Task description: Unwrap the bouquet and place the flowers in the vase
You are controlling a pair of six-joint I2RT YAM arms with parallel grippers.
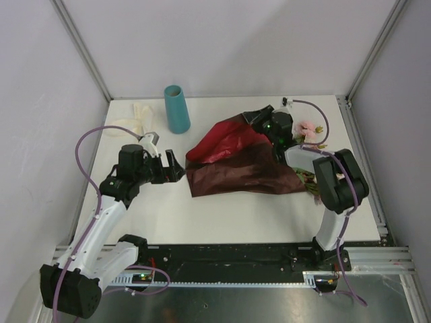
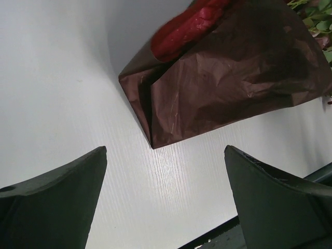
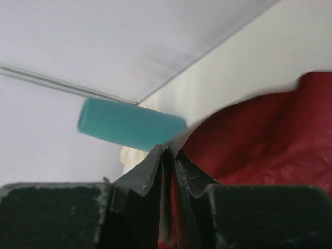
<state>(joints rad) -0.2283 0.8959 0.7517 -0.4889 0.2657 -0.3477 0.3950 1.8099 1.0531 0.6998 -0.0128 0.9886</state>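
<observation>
The bouquet's dark red wrapping paper (image 1: 242,161) lies opened out on the white table, one flap raised. My right gripper (image 1: 251,118) is shut on that raised edge; in the right wrist view the paper (image 3: 259,135) runs between the nearly closed jaws of the gripper (image 3: 170,151). The flowers (image 1: 308,129) lie at the sheet's right side, a pink bloom and green stems showing behind the right arm. The teal vase (image 1: 177,109) stands upright at the back and shows as the vase (image 3: 129,124) beyond the right fingers. My left gripper (image 1: 176,167) is open just left of the paper's corner (image 2: 153,142), apart from it.
A cream ribbon (image 1: 135,121) lies loose at the back left, near the vase. Green leaves (image 2: 317,21) peek past the paper's far edge. Metal frame posts and pale walls close in the table's back and sides.
</observation>
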